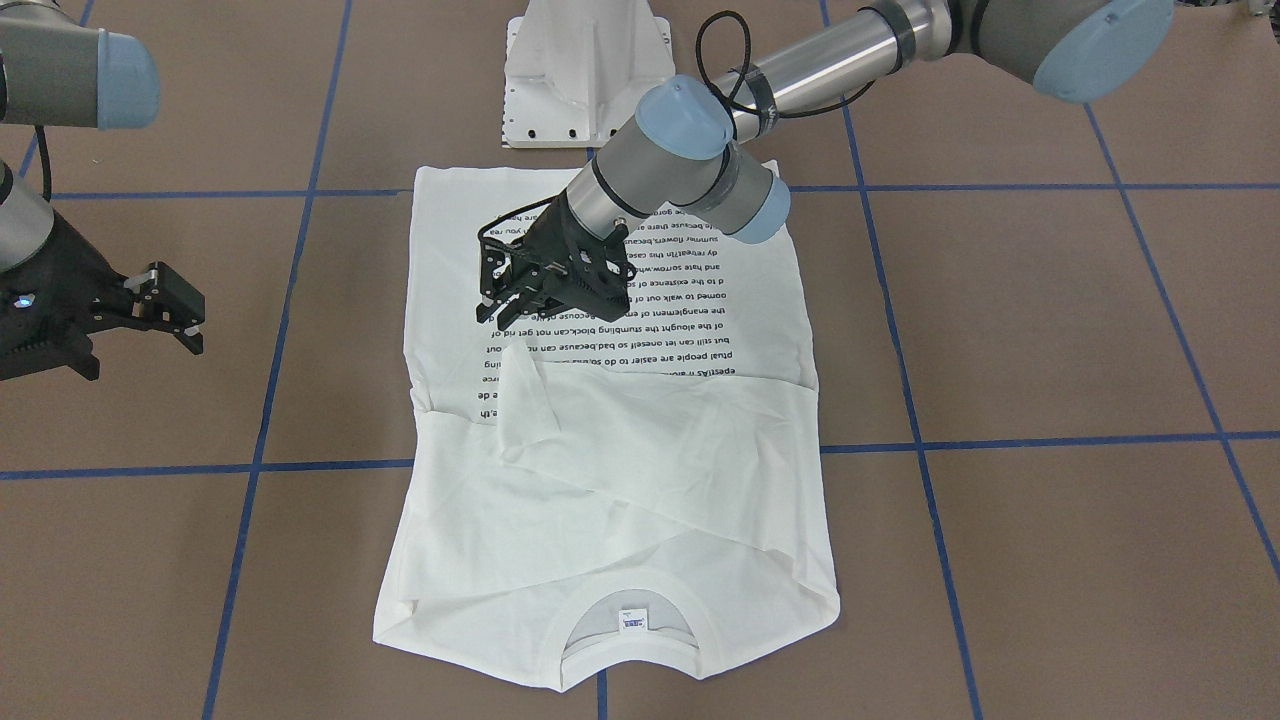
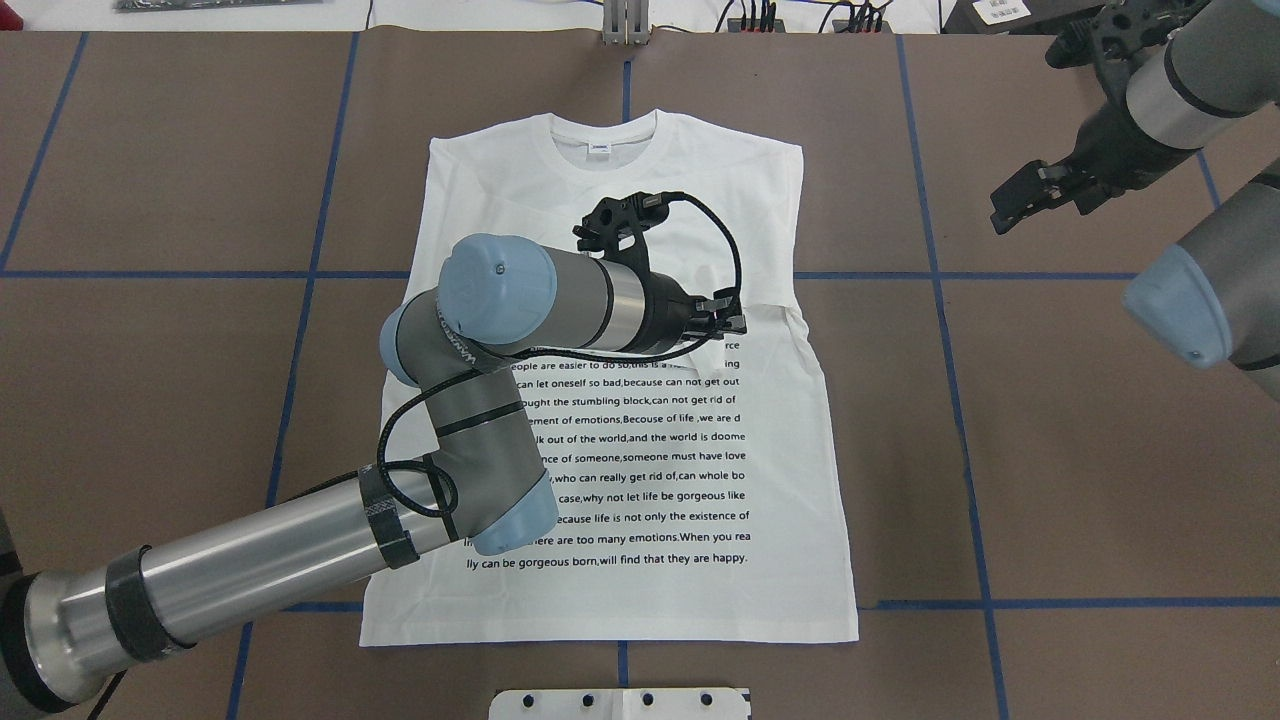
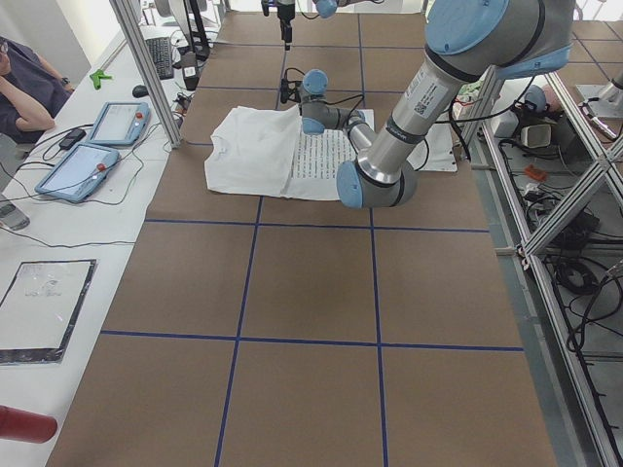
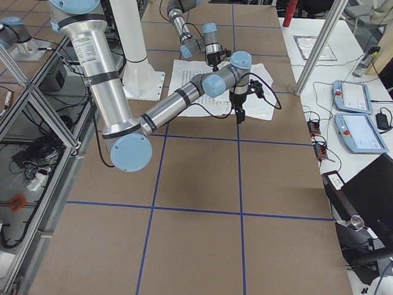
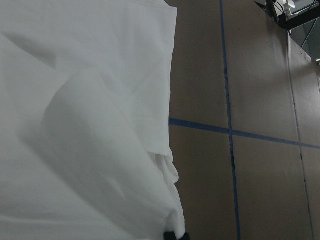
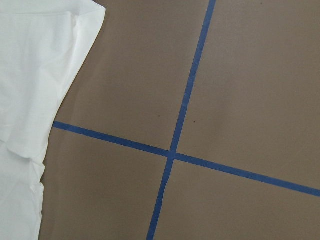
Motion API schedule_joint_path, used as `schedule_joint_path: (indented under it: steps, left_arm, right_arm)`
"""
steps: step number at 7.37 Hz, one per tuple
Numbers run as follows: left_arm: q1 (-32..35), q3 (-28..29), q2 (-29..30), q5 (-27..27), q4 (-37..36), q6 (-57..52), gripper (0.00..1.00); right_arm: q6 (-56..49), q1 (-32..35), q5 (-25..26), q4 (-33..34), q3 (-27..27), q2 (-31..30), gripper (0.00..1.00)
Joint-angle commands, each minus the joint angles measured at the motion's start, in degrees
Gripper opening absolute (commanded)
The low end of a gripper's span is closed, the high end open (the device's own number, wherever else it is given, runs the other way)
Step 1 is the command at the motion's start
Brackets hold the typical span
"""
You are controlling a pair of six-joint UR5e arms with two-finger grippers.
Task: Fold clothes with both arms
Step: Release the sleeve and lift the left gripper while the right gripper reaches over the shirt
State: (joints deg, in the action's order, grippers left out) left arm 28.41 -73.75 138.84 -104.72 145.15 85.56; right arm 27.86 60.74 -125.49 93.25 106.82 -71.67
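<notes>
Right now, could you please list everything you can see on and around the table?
T-shirt: one, white with dark printed text, flat at mid-table, sleeves folded across the chest.
neck label: one, white, inside the collar, at the end away from the robot.
table: one, brown with a blue tape grid.
pedestal base: one, white, beyond the shirt's hem.
control tablets: two, grey-blue, on the side bench.
person: one, dark top, at that bench.
left gripper: one, black, low over the shirt's print; jaws unclear.
right gripper: one, black, open and empty, over bare table beside the shirt.
</notes>
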Motion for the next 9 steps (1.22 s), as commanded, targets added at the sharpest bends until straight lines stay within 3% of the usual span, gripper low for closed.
schedule_joint_path:
  steps: [1, 2, 3, 6, 7, 9]
  left_arm:
    - [1.7, -0.6, -1.5, -1.9, -0.5, -3.0, 1.0]
    - [4.9, -2.0, -4.3, -9.5, -1.0, -4.3, 1.0]
    - [7.7, -5.2, -7.8, -13.5, -2.4, -5.7, 1.0]
    - [13.1, -20.7, -15.6, -17.3, -23.1, -22.5, 1.0]
    - [15.4, -24.9, -18.5, -17.5, -28.0, -29.6, 1.0]
    - [20.6, -25.8, -22.3, -23.8, -28.9, -37.0, 1.0]
  right_arm:
    - [0.7, -0.1, 0.1, 0.0, -0.2, 0.7, 1.0]
    - [4.2, -1.3, 0.3, 0.0, -0.7, 2.5, 1.0]
    - [10.1, -4.2, 0.7, -0.1, -1.9, 5.9, 1.0]
    - [22.9, -13.3, 9.0, 0.0, -7.0, 15.5, 1.0]
    - [27.1, -16.4, 12.8, 0.3, -11.1, 19.8, 1.0]
    - [31.5, -21.5, 20.3, 0.4, -21.5, 27.9, 1.0]
